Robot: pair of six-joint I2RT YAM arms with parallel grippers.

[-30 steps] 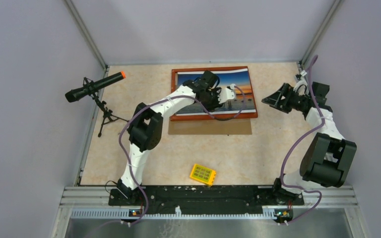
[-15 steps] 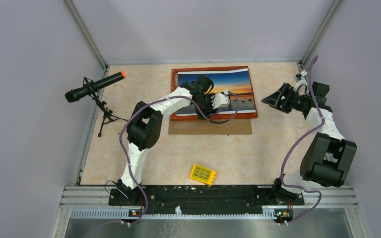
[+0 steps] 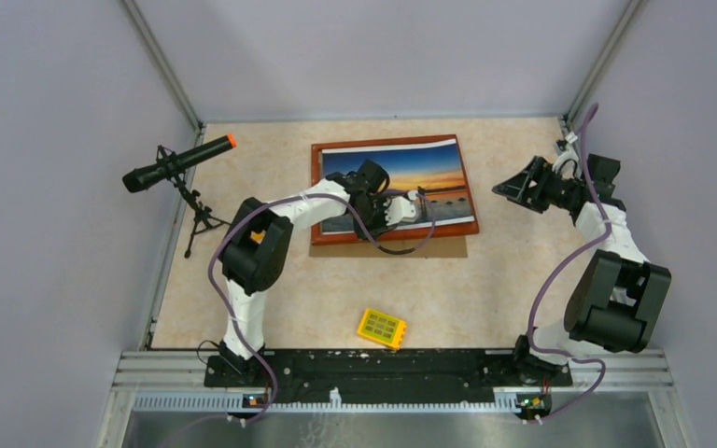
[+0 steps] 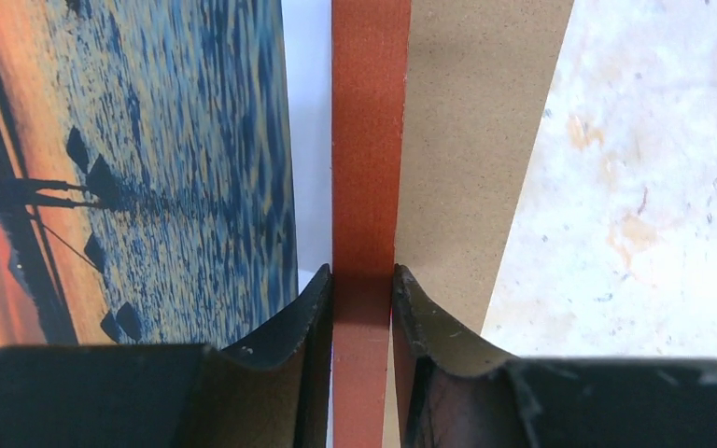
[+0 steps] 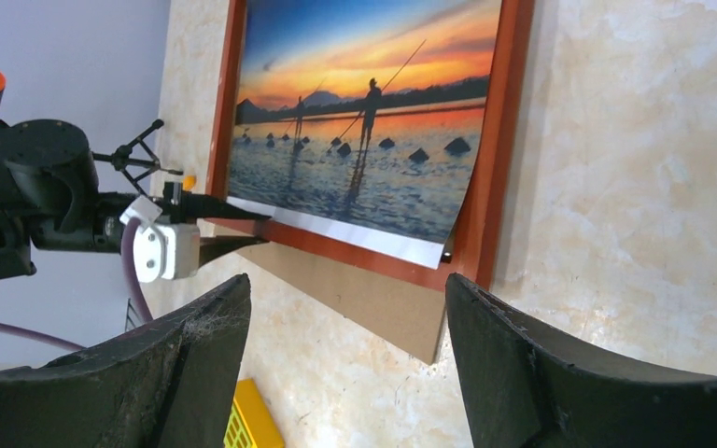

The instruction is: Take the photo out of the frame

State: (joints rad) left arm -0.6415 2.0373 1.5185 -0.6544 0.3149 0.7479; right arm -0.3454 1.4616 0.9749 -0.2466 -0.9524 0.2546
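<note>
The frame point(image 3: 316, 196) lies flat at the back middle of the table, its reddish-brown border around the sunset photo point(image 3: 434, 173). My left gripper point(image 3: 413, 221) is shut on the frame's near border point(image 4: 364, 187), one finger on the photo side point(image 4: 308, 308) and one on the backing-board side. The photo point(image 4: 149, 140) shows beside the border with its white margin. My right gripper point(image 3: 509, 189) is open and empty, to the right of the frame and apart from it. In the right wrist view point(image 5: 345, 373) it faces the frame's near right corner point(image 5: 485, 215) and the photo point(image 5: 364, 149).
A brown backing board point(image 3: 448, 246) sticks out from under the frame's near edge point(image 4: 467, 140) point(image 5: 373, 299). A small yellow block point(image 3: 381, 329) lies near the front point(image 5: 247, 420). A telescope on a tripod point(image 3: 177, 163) stands at the left.
My left arm has drawn back towards the left, and the frame with the photo has slid left and a little nearer, turning slightly. The right arm has not moved.
</note>
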